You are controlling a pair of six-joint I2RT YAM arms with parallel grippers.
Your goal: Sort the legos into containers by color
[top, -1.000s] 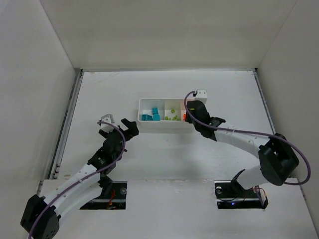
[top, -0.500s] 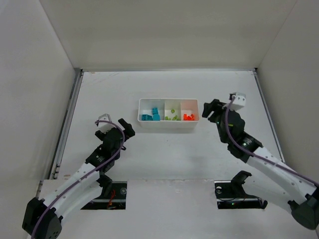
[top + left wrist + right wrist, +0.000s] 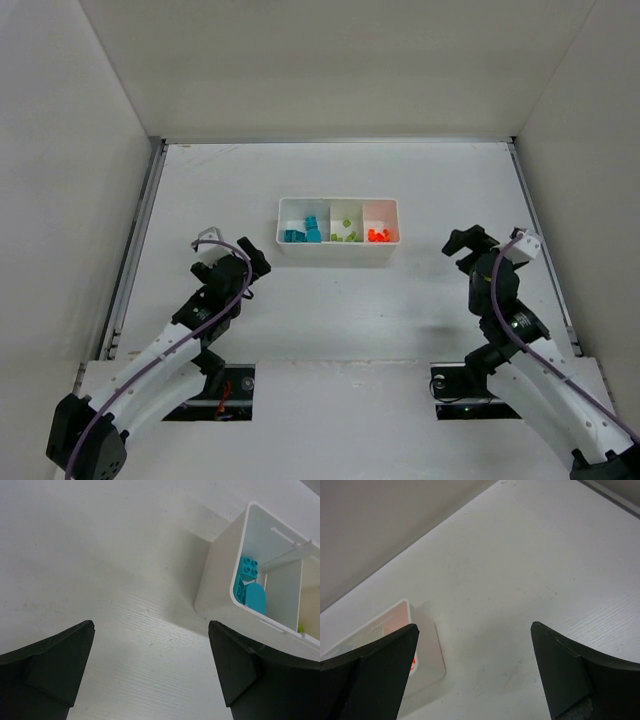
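Note:
A white tray (image 3: 338, 203) lies mid-table with three compartments. Teal-blue legos (image 3: 301, 231) fill the left one, lime green legos (image 3: 347, 230) the middle, orange legos (image 3: 377, 235) the right. My left gripper (image 3: 250, 262) stands open and empty, left of the tray's near-left corner. In the left wrist view the tray (image 3: 216, 582) shows teal legos (image 3: 248, 581) ahead on the right, beyond the bare right finger. My right gripper (image 3: 468, 243) is open and empty, well right of the tray. The right wrist view catches the tray's orange end (image 3: 425, 652).
White walls enclose the table on the left, back and right. A metal rail (image 3: 135, 245) runs along the left edge and another (image 3: 538, 235) along the right. Both arm bases (image 3: 215, 385) sit at the near edge.
My right gripper left the tray's orange compartment, swung right and back toward its base, and opened wide. The left gripper drew back slightly from the tray.

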